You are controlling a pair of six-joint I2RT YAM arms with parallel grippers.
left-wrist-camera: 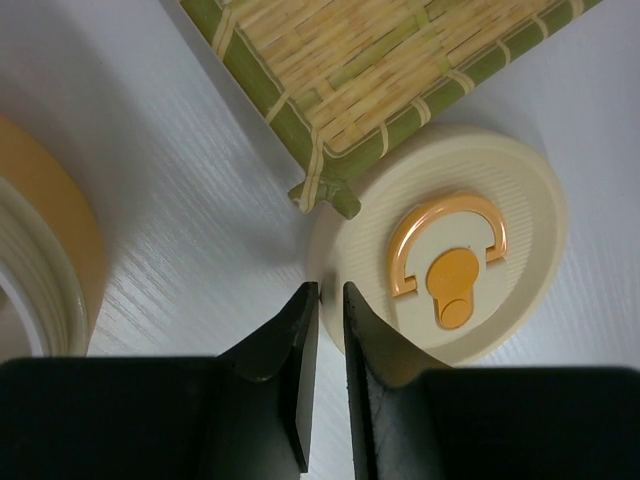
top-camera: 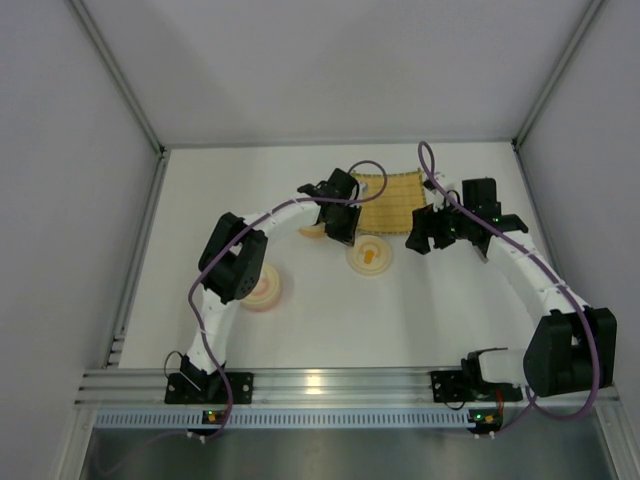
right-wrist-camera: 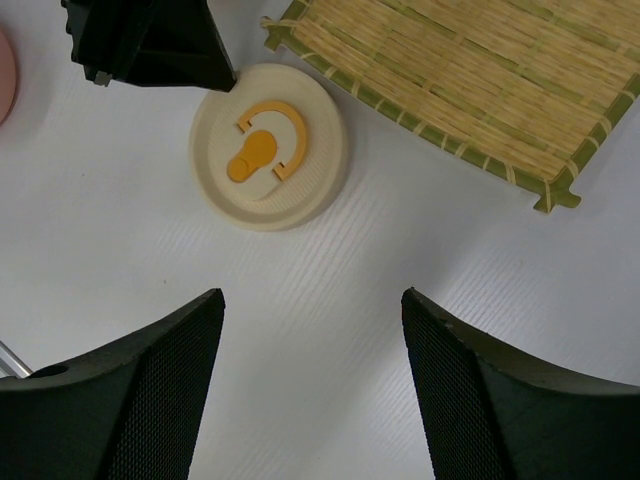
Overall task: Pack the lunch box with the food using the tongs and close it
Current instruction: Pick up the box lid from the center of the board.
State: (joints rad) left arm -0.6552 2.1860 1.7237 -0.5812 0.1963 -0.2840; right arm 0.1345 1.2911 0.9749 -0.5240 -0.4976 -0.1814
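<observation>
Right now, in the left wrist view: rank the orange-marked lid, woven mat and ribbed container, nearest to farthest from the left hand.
From the left hand:
1. orange-marked lid: its rim is at the fingertips, to the right.
2. woven mat: its corner lies just ahead, beyond the lid's rim.
3. ribbed container: at the far left edge of the view.

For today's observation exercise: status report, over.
Left gripper barely open at rim of cream lid. Right gripper open, empty. Tongs, food unseen; mat corner beside lid.

The mat (left-wrist-camera: 380, 60) is woven straw; the lid (left-wrist-camera: 530, 200), ribbed matt plastic.
</observation>
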